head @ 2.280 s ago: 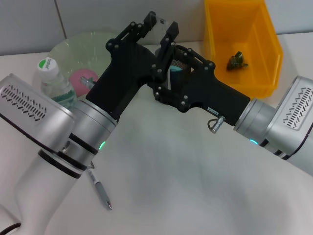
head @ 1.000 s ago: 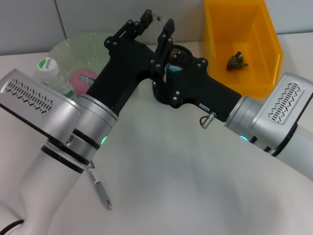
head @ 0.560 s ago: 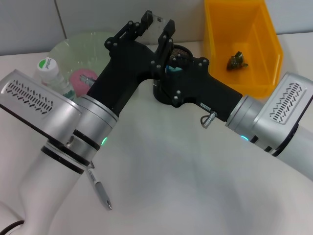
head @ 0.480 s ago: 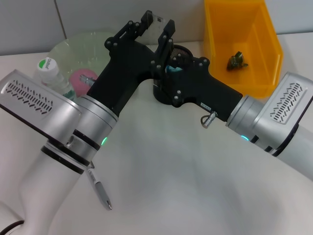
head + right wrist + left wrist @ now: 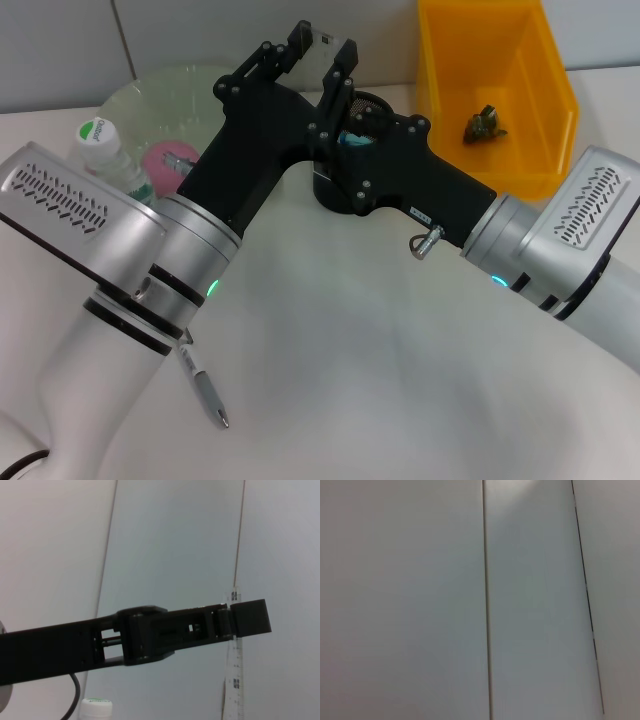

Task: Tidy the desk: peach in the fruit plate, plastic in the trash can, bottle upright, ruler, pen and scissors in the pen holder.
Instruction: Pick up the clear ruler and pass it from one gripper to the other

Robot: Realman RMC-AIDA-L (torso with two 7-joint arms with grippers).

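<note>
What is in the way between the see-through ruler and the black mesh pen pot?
The left tool holds the clear plastic ruler up beside the black mesh pen holder. The right tool lies right at the holder's mouth with something teal, so it partly blocks the way in.

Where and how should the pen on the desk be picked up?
Take the pen at mid-barrel from straight above, jaws across its thin width: it lies flat on the table, far end under the left arm. The left gripper is busy holding the ruler by the holder, the right gripper beside it.
</note>
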